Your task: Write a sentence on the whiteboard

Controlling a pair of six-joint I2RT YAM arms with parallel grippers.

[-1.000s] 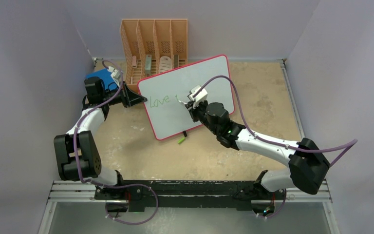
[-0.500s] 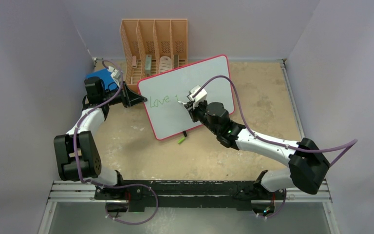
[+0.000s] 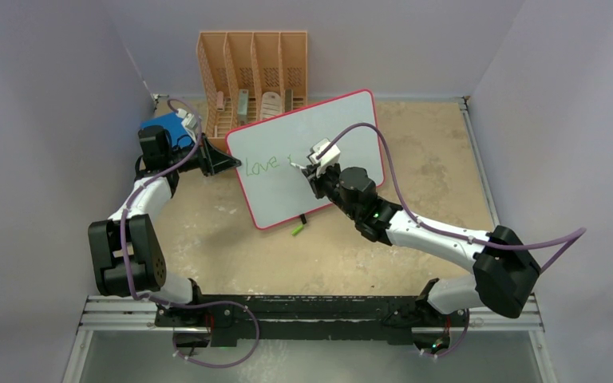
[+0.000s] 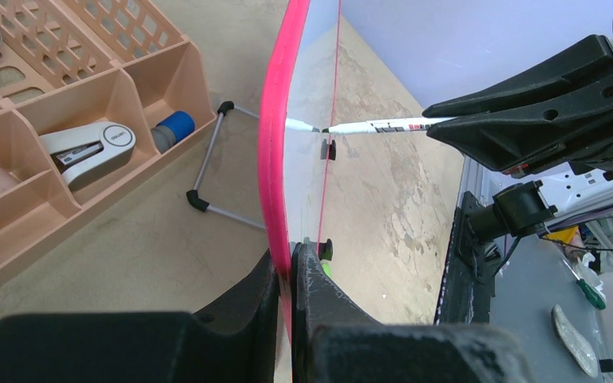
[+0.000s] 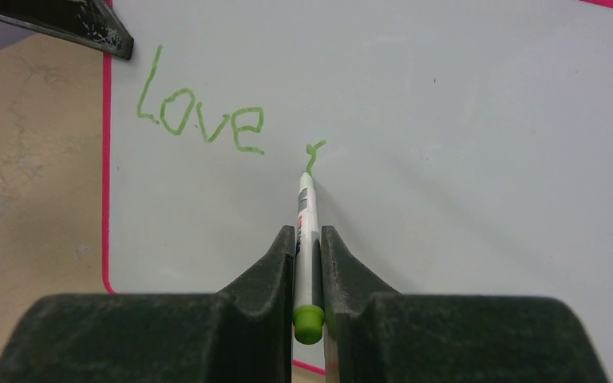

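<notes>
1. Your right gripper [image 5: 307, 247] is pinched tight on a white marker [image 5: 306, 209]. The marker's green butt end sits at the fingers and its tip touches the whiteboard [image 5: 463, 120].
2. Your left gripper [image 4: 290, 257] is clamped narrow on the board's pink rim, lower centre of the left wrist view.
3. Writing: the sentence [image 5: 199, 120] reads only "Love" in green, upper left of the right wrist view. A small hooked stroke sits at the marker tip, just right of the word. The print on the marker barrel is too small to read.
4. Left wrist view only: the board is seen edge-on with a wire stand behind it. At left, a grey stapler [image 4: 88, 145] marked "deli" lies in the peach organizer [image 4: 140, 88].
5. Top view only: the board stands centre frame, tilted, just in front of the organizer. A blue book [image 3: 166, 126] lies at upper left. A small green bit [image 3: 296, 230] lies on the table [image 3: 431, 159] just below the board's lower rim.
6. Board: glossy white, rounded corners, thin red-pink rim.
</notes>
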